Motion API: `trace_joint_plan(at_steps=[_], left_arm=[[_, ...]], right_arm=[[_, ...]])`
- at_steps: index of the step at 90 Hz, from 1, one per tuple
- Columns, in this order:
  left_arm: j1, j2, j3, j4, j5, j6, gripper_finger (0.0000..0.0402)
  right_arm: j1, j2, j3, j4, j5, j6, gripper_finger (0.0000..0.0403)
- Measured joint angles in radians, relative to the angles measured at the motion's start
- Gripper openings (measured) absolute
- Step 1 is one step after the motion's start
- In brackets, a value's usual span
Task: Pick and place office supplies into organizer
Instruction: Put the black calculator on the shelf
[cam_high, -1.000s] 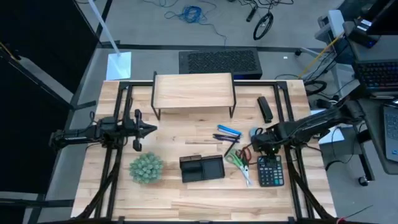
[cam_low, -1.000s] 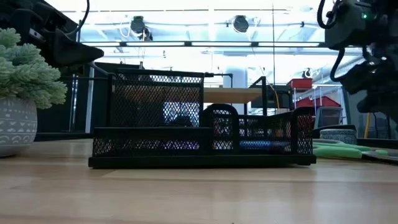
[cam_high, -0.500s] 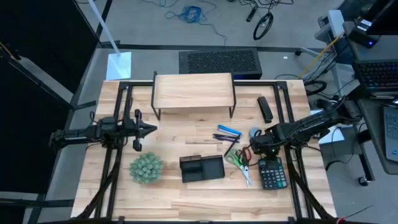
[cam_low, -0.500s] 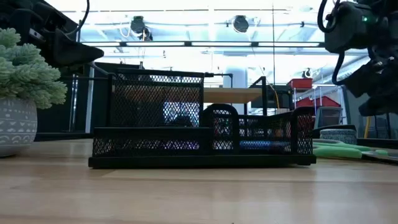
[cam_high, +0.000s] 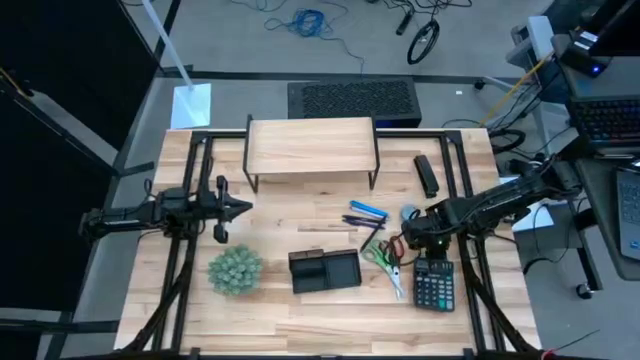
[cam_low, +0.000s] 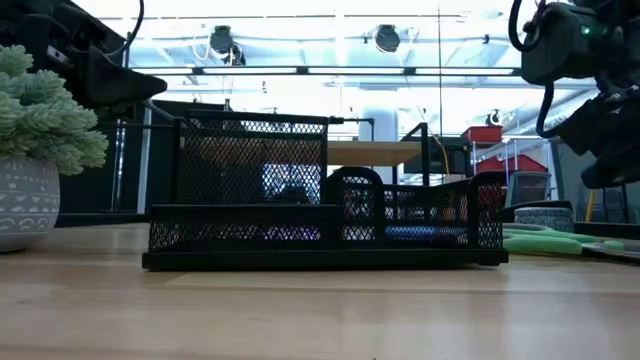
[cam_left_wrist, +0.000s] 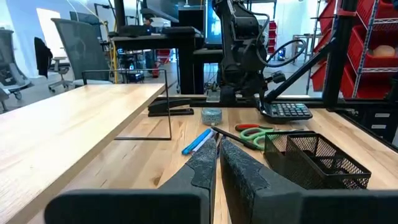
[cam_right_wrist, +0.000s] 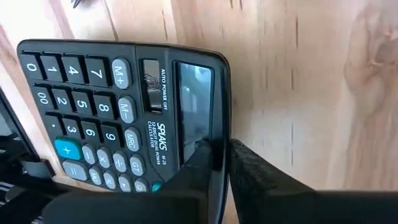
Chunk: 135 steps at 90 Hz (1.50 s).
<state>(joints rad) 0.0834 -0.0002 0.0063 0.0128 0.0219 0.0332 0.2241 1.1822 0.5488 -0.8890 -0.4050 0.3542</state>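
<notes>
High view: calculator (cam_high: 432, 284) sits slightly further toward the near edge of the surface (cam_high: 300, 325) than a second ago; right gripper (cam_high: 419, 246) over its top end, little changed. Left gripper (cam_high: 240, 208) unmoved, parked beside the riser shelf (cam_high: 310, 146). Organizer (cam_high: 324, 270) near front centre, plant (cam_high: 235, 270) to its left. Blue pens (cam_high: 367, 211), dark pen (cam_high: 370, 238) and green-handled scissors (cam_high: 380, 260) lie between organizer and calculator.

Low view: organizer (cam_low: 325, 200) central, unchanged; right arm sits higher than before.

Left wrist view: fingers (cam_left_wrist: 202, 169) almost closed, holding nothing.

Right wrist view: fingers (cam_right_wrist: 211, 158) nearly together, narrow gap, tips at the calculator's (cam_right_wrist: 118, 112) display edge, gripping it.
</notes>
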Motion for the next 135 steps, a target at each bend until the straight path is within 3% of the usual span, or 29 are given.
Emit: trace_joint_plan(at_steps=[75, 106, 135], left_arm=[[0.000, 0.000, 0.000, 0.000, 0.000, 0.000, 0.0010], [0.000, 0.000, 0.000, 0.000, 0.000, 0.000, 0.0010], [0.000, 0.000, 0.000, 0.000, 0.000, 0.000, 0.0010]], right_arm=[[-0.017, -0.014, 0.194, -0.032, -0.013, -0.011, 0.0006], [-0.075, -0.014, 0.301, -0.087, -0.006, -0.079, 0.0001], [-0.198, -0.008, 0.444, -0.092, 0.045, -0.192, 0.0000]])
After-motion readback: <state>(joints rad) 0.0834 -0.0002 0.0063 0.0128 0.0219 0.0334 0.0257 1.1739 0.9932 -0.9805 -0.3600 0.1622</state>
